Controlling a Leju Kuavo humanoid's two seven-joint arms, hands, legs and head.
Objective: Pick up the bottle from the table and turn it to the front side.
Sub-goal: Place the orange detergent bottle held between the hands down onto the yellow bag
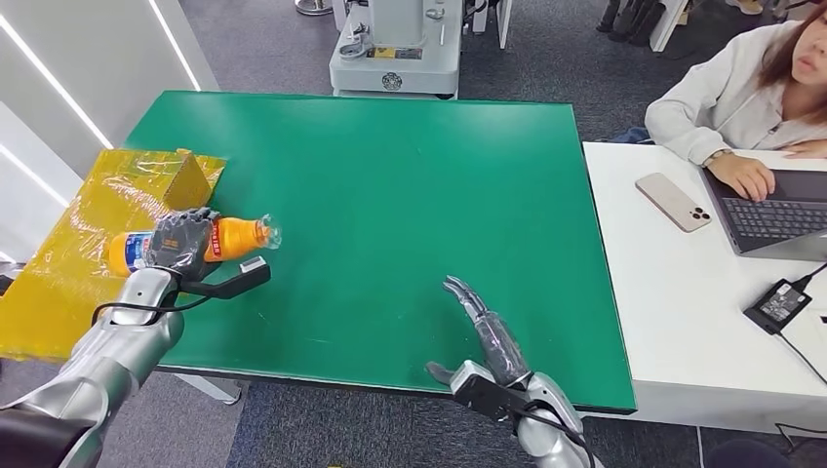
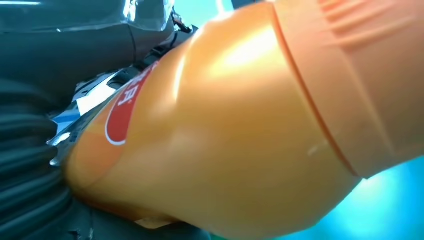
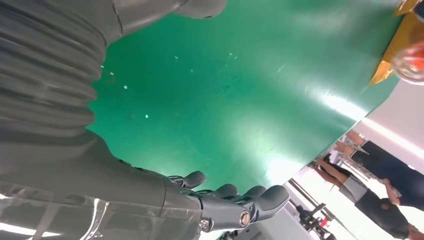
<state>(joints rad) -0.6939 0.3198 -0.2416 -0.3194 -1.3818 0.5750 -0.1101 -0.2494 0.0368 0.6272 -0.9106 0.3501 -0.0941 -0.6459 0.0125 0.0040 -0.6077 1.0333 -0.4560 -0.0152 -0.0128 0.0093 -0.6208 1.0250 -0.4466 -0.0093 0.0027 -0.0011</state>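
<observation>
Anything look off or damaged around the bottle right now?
Nothing stands out. The left hand holds the orange bottle on its side, cap on, no spill on the green table. The right hand is open.

My left hand point(image 1: 181, 244) wraps around the middle of a clear plastic bottle of orange drink point(image 1: 230, 236), holding it on its side at the left edge of the green table top point(image 1: 390, 185), its neck pointing right. Its base end lies over the crinkled yellow plastic sheet point(image 1: 78, 253); whether it touches that sheet I cannot tell. My right hand point(image 1: 488, 336) hovers near the front edge, fingers stretched forward and holding nothing. On the white desk point(image 1: 673, 322) to the right, a person point(image 1: 741, 88) types on a grey laptop point(image 1: 780, 210), beside a pink phone point(image 1: 673, 202).
</observation>
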